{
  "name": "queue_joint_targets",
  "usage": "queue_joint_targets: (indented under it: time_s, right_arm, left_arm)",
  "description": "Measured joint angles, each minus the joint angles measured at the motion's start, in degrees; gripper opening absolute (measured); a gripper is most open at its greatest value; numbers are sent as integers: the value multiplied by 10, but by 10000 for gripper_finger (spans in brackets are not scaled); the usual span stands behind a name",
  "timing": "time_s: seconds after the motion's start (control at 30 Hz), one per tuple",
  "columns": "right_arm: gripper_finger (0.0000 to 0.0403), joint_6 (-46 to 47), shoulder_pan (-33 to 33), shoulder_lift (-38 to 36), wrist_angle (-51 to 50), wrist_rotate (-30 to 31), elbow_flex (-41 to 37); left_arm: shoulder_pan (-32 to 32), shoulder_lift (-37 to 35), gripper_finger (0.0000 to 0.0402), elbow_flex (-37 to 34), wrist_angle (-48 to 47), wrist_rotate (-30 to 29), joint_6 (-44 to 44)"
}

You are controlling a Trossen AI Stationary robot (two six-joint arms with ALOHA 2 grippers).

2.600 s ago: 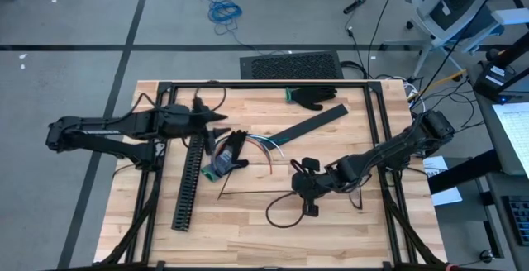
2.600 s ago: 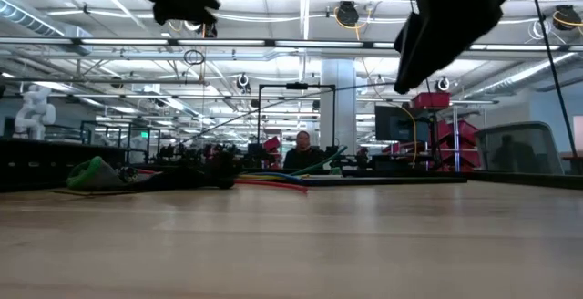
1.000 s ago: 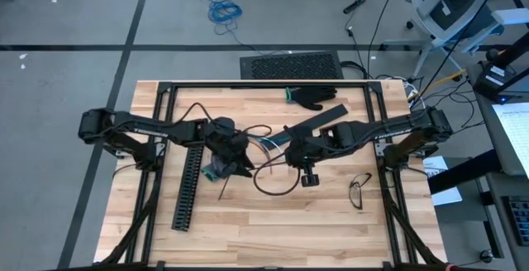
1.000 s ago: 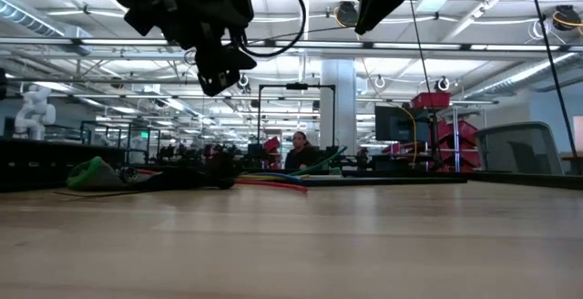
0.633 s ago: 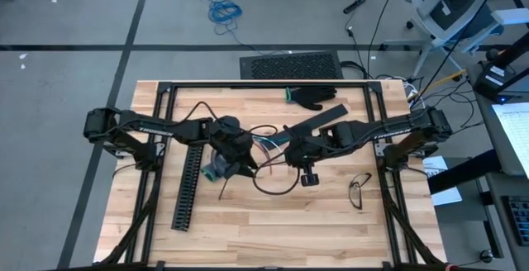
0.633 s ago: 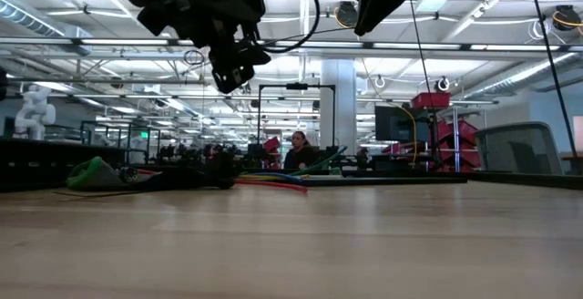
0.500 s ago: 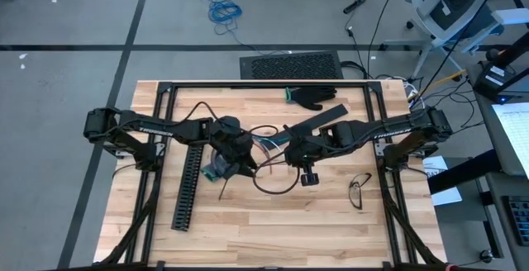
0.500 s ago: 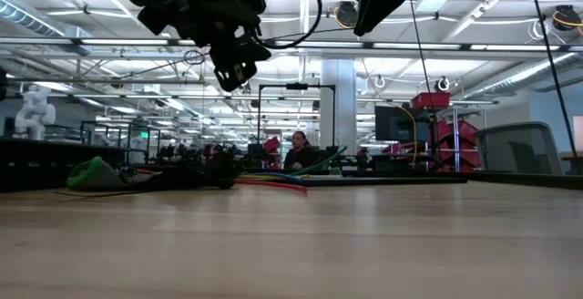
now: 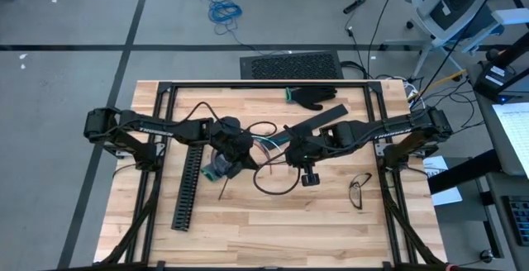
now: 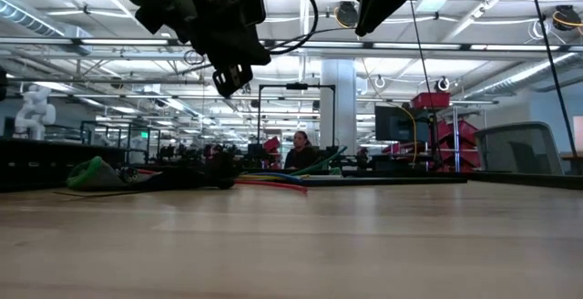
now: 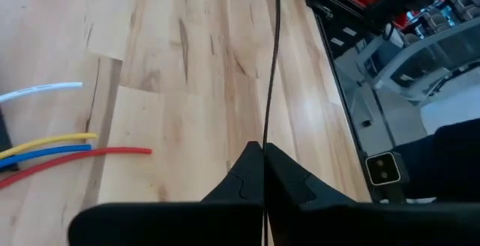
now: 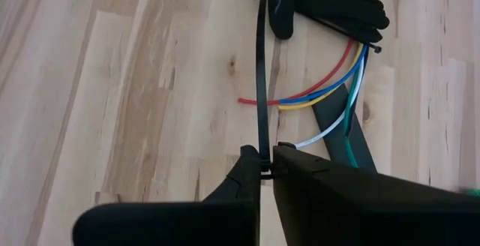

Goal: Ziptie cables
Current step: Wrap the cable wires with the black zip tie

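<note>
Black zip tie [image 12: 261,81] now pinched at both ends: the left gripper [image 11: 263,172], whose jaws stood apart a second ago, has just clamped on the thin strand, while the right gripper [image 12: 264,163] stays clamped on the strap's other end. Both hover mid-surface [image 9: 248,230], near each other. Cables [image 12: 330,88] (red, blue, yellow, white) lie flat between the arms, ends fanned, partly under a black glove [image 12: 322,2]. Judgement: the tie is held ready but not yet around the bundle; the right gripper letting go comes next.
</note>
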Motion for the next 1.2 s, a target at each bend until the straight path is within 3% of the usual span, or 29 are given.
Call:
queue_joint_targets:
  time_s: [0.17, 0.43, 0.6, 0.73, 0.93, 1.1, 1.2]
  right_arm:
    - [24, 3, 0, 0, 0, 0, 0]
    - [153, 32, 0, 0, 11, 4, 0]
    - [222, 32, 0, 0, 46, 53, 0]
    - [249, 30, -2, 0, 75, 115, 0]
    - [249, 132, -33, -52, 76, 186, -1]
    - [235, 209, -48, -161, 57, 274, 0]
    - [228, 266, -48, -229, 51, 326, -6]
  left_arm:
    - [-1, 0, 1, 0, 0, 0, -10]
    - [-1, 0, 1, 0, -7, 0, -10]
    - [-1, 0, 0, 0, -41, 0, -10]
    - [-1, 0, 0, 0, -59, -12, -10]
    - [0, -32, 0, 0, -41, -116, -5]
    - [1, -110, 0, -9, -10, -215, 23]
    - [1, -169, 0, -32, 57, -283, 23]
